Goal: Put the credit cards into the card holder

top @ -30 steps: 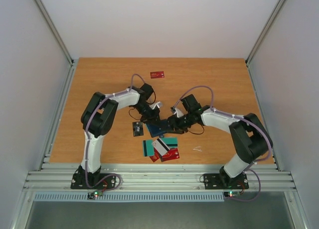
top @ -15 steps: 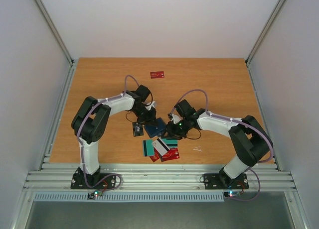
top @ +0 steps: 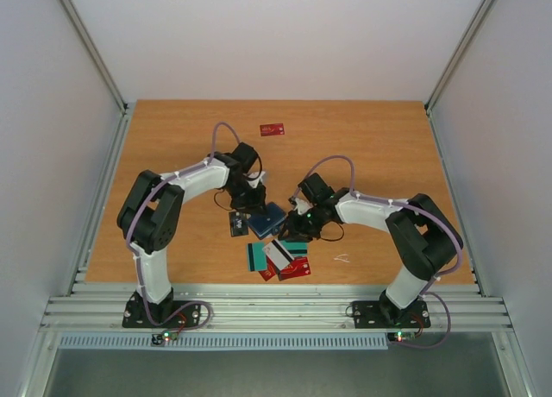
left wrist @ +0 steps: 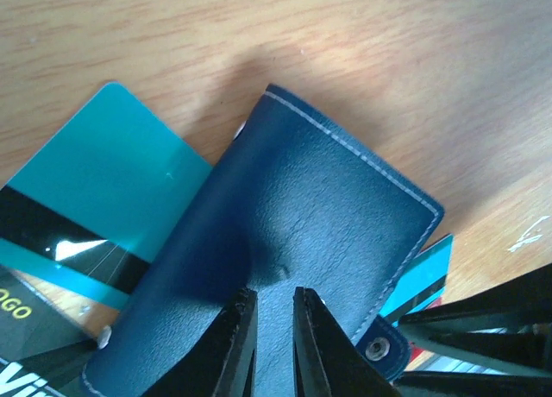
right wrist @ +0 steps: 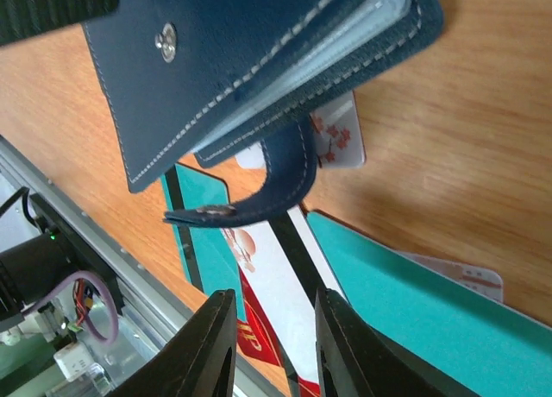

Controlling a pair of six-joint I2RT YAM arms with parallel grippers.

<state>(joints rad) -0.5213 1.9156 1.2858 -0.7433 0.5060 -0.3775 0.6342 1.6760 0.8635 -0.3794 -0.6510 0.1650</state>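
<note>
The navy card holder lies half folded on the table, its snap strap hanging loose. My left gripper is low over its cover, fingertips a narrow gap apart with nothing between them. My right gripper stands open beside the holder's pocketed edge, just in front of the strap. Below it lie credit cards: teal, white with a black stripe and red. Another teal card pokes out from under the holder. A dark grey card lies left of it, and a red card lies far back.
The pile of cards sits close to the table's front edge, by the aluminium rail. A small white scrap lies to the right of the pile. Grey walls close in both sides of the table.
The left gripper has drawn back a little from the holder, and the left arm's elbow has swung left. The right gripper's jaws have narrowed; the left gripper's have parted slightly.
</note>
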